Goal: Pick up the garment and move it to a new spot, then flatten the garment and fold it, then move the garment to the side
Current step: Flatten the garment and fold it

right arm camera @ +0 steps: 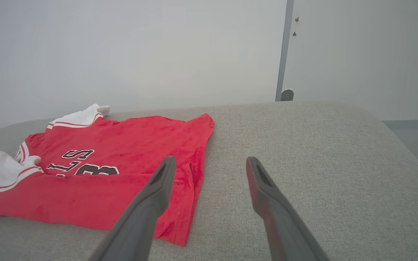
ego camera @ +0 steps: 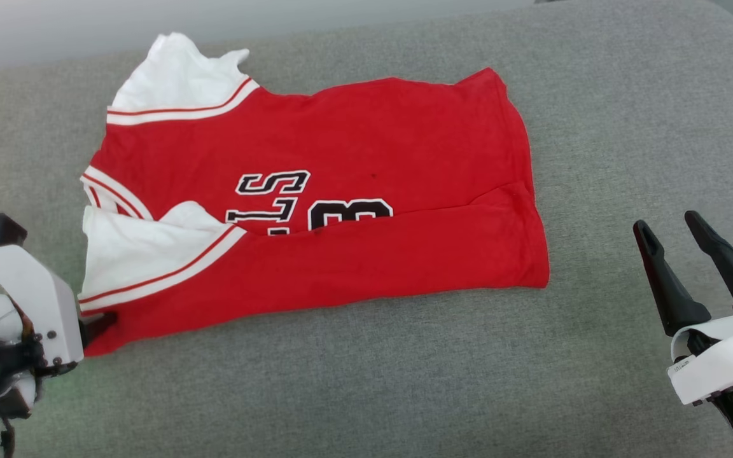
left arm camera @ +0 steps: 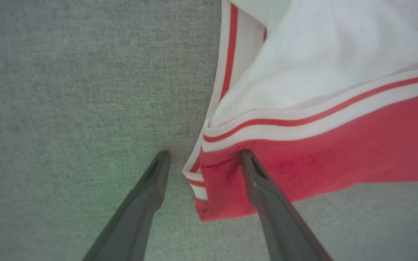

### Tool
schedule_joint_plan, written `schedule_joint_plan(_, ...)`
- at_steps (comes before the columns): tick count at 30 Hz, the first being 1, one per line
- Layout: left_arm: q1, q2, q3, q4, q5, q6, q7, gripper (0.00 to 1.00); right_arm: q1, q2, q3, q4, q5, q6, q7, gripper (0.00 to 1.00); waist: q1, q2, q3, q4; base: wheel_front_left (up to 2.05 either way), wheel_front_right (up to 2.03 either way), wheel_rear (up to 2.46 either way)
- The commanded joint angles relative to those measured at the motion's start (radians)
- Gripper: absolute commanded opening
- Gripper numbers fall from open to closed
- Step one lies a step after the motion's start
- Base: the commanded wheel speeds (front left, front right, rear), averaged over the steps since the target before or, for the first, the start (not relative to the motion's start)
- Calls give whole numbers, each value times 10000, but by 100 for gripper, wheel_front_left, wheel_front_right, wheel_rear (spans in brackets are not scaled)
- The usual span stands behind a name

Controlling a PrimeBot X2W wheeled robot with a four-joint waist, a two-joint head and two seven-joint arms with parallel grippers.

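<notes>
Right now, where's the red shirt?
In the head view the garment lies left of centre on the grey cushion, one corner between the left gripper's jaws.

The left claw (left arm camera: 203,156), two long dark grey fingers on a boxy white wrist, sits at the head view's lower left, spread wide. The right claw (ego camera: 667,224), built alike, stands at lower right, fingers parted, pointing up-frame.

A grey woven-fabric cushion (ego camera: 627,127) carries one thing, the garment (ego camera: 366,146) — red with white sleeves, lying flat and partly folded, its near long edge turned up over the black chest lettering. Right of the garment, the grey weave runs on to a rounded corner.
</notes>
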Motion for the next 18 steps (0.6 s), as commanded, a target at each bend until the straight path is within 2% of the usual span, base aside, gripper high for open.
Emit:
schedule_joint_plan(1, 13, -162, -88, 140, -41, 30, 144, 100, 58, 47, -22, -13, -17, -6, 72, 100, 0, 0, 72, 58, 0, 0, 0)
schedule_joint_plan(4, -14, -437, 11, 447, -256, -26, 128, 100, 8, 123, -1, 81, 41, -6, 321, 100, 0, 0, 121, 128, 0, 0, 0)
schedule_joint_plan(5, -8, -517, 33, 523, -324, -98, 138, 74, -25, 139, 25, 132, 38, -6, 437, 100, 0, 0, 133, 143, 0, 0, 0)
schedule_joint_plan(6, -12, -585, 57, 589, -385, -160, 129, 42, -40, 240, -10, 229, 110, -6, 610, 100, 0, 0, 143, 161, 0, 0, 0)
schedule_joint_plan(7, -31, -644, 92, 636, -405, -239, 68, 0, -74, 284, -2, 317, 119, -6, 846, 100, 0, 0, 152, 177, 0, 0, 0)
schedule_joint_plan(18, -417, -1228, 149, 953, -248, -452, -98, 0, -1083, 549, 196, 1391, -228, -6, 2986, 100, 0, 0, 371, 630, 0, 0, 0)
